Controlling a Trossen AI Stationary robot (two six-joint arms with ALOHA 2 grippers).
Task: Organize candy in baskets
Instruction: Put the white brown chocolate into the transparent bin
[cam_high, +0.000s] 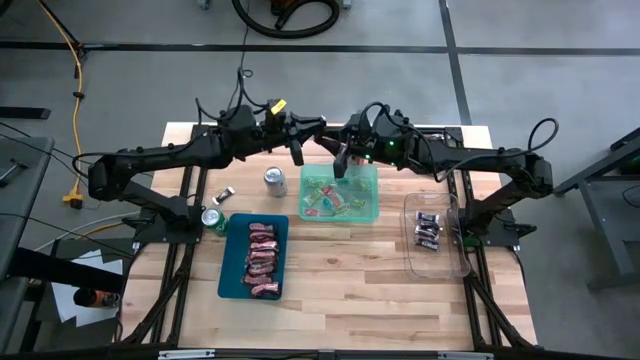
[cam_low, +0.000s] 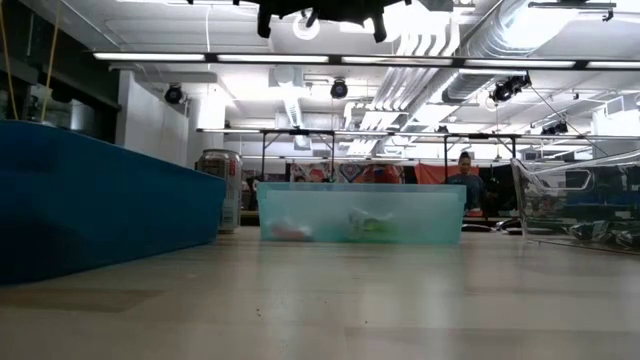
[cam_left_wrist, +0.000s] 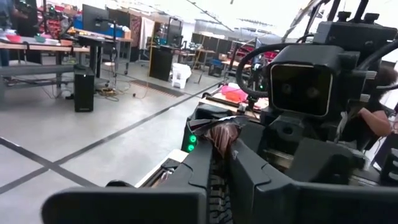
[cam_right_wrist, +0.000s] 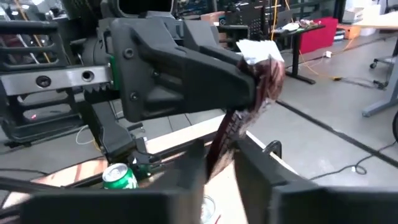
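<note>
- The left tool (cam_high: 297, 152) is hanging high above the far part of the tabletop (cam_high: 350, 280), its fingers clamped together on a dark-wrapped candy bar (cam_right_wrist: 245, 118).
- The right tool (cam_high: 343, 165) is meeting it above the far edge of the light green basket (cam_high: 341, 193); its fingers (cam_right_wrist: 186, 168) are sitting on either side of the same bar's lower end, and whether they are pressing on it I cannot tell.
- Bright mixed candies (cam_high: 335, 203) are lying inside the light green basket.
- The dark teal basket (cam_high: 254, 257) is standing near the front left, holding a column of red and pink candies (cam_high: 262, 260).
- The clear basket (cam_high: 436, 235) is sitting at the right, with dark mini bars (cam_high: 428, 231) in it.
- A silver can (cam_high: 275, 180) is standing just beside the green basket, and a green can (cam_high: 212, 218) is standing beside the teal one.
- One small wrapped piece (cam_high: 224, 195) is lying loose on the tabletop near the green can.
</note>
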